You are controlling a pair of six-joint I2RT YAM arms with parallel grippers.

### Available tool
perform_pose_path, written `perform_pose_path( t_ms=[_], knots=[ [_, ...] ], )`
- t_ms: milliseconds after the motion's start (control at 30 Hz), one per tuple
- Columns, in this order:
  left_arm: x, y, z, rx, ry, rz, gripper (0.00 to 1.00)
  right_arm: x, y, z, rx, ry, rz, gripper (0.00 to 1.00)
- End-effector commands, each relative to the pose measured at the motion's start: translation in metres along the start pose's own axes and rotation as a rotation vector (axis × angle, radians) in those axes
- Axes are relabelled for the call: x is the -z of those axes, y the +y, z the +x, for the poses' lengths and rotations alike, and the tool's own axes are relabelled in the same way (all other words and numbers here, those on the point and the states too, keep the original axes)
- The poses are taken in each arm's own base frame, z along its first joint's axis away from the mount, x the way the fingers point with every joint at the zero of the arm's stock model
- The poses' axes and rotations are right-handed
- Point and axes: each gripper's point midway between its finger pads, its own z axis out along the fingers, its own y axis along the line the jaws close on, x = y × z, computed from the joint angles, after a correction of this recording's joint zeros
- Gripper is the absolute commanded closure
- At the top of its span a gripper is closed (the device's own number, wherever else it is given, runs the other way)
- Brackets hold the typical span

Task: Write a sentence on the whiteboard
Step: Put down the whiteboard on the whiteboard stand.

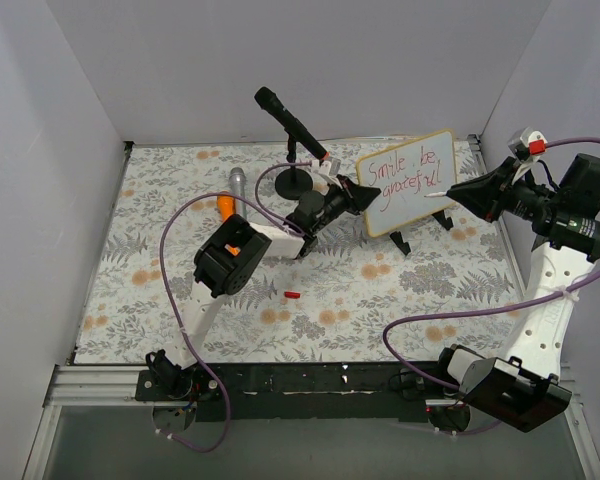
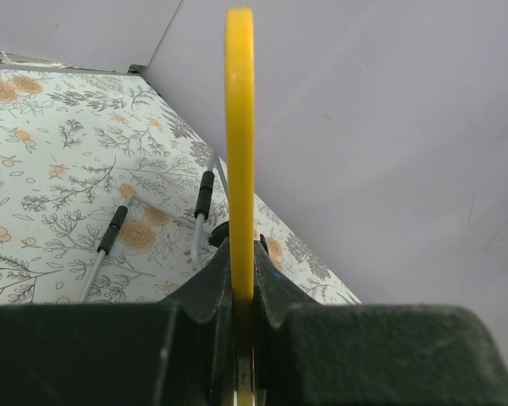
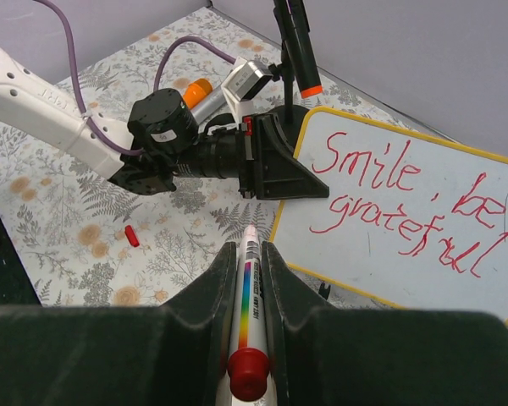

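The whiteboard [image 1: 412, 200] with a yellow rim stands tilted at the back of the mat. The sentence [image 1: 408, 170] is in red on two lines, "Smile, be grateful", and also shows in the right wrist view [image 3: 406, 199]. My left gripper [image 1: 358, 196] is shut on the board's left edge; the left wrist view shows the yellow rim [image 2: 240, 127] edge-on between the left gripper's [image 2: 240, 254] jaws. My right gripper [image 1: 458, 194] is shut on a white marker [image 3: 250, 296] with a rainbow stripe and a red end. Its tip points at the board's lower part, well off the surface.
A black microphone [image 1: 290, 118] on a round-base stand [image 1: 296, 182] is behind the left gripper. An orange and grey tool [image 1: 230, 198] lies at back left. A red cap [image 1: 291, 296] lies on the floral mat. White walls close in on three sides.
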Motion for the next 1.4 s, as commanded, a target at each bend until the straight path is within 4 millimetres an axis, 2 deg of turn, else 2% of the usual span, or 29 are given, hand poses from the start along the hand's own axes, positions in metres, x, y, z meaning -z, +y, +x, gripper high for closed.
perform_pose_path(
  t_ms=[0,267,633,733,933,1200,1367],
  knots=[
    [-0.008,-0.04,-0.028,-0.041,-0.101,0.11,1.0,0.002,0.004,-0.004,0.018,-0.02,-0.014,0.99],
    [-0.008,-0.046,-0.015,-0.031,-0.084,0.094,1.0,0.002,0.006,-0.002,0.017,-0.02,-0.015,0.99],
    [-0.005,-0.023,0.007,-0.059,-0.086,-0.008,1.0,0.002,0.008,0.0,0.012,-0.023,-0.016,0.99],
    [-0.003,-0.022,0.015,-0.074,-0.069,0.01,0.97,0.002,0.008,-0.001,0.012,-0.024,-0.019,0.99],
    [0.01,-0.015,0.034,-0.024,-0.042,0.015,0.85,0.002,0.008,0.0,0.012,-0.024,-0.016,0.99],
    [0.014,-0.008,0.039,-0.058,-0.031,-0.001,0.78,0.002,0.009,0.001,0.01,-0.025,-0.019,0.99],
    [0.015,-0.01,0.043,-0.097,-0.008,0.022,0.69,0.002,0.009,0.001,0.01,-0.025,-0.017,0.99]
  ],
)
